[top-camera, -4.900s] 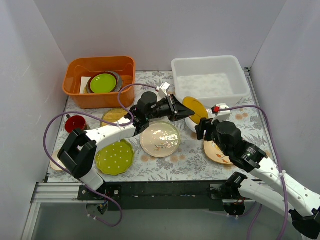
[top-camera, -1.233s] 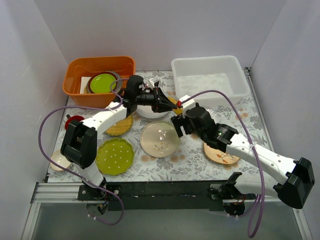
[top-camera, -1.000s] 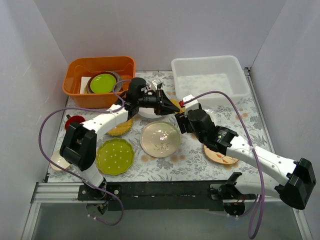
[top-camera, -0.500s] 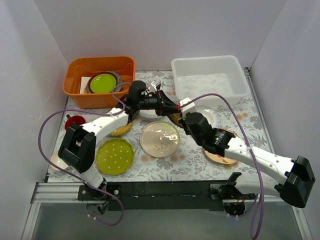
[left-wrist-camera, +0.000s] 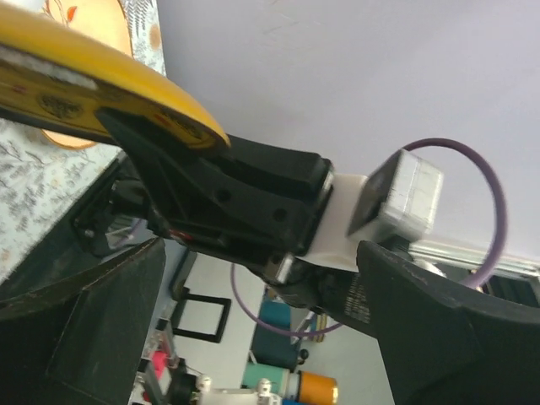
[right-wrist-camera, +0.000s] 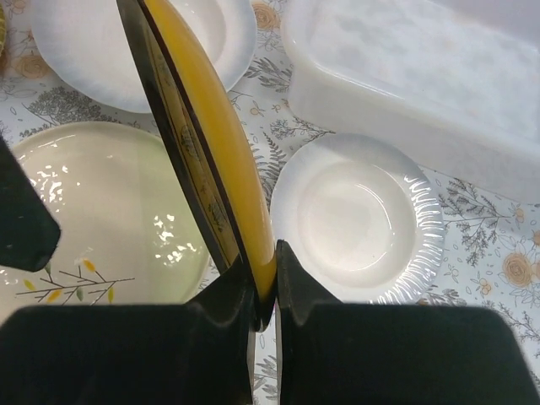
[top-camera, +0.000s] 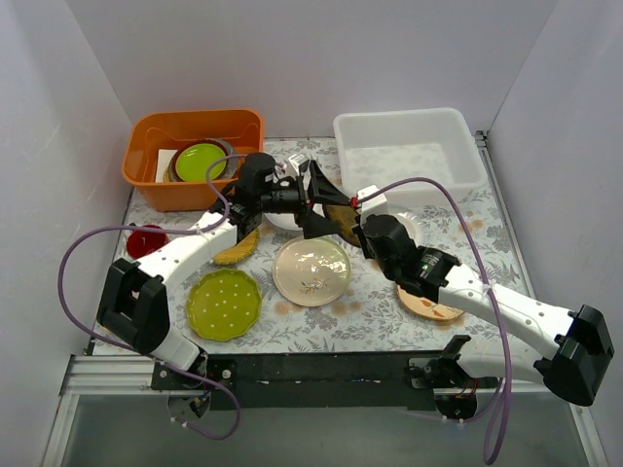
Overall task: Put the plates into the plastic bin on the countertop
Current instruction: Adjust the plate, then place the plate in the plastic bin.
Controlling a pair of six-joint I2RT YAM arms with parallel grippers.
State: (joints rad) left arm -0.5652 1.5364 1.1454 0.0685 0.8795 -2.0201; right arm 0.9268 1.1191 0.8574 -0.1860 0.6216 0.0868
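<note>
Right gripper (right-wrist-camera: 263, 291) clenched on mustard plate (right-wrist-camera: 211, 135) rim; plate stands on edge over countertop (right-wrist-camera: 485, 211), above white plate (right-wrist-camera: 354, 215). Left gripper (top-camera: 318, 202) spread wide, off it. Lift clear of left fingers, swing to plastic bin (top-camera: 409, 119), tilt flat, lower before release.

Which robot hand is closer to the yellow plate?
Right. The right gripper is pinching the rim of the mustard yellow plate; the left gripper is open just beside it, not gripping.
</note>
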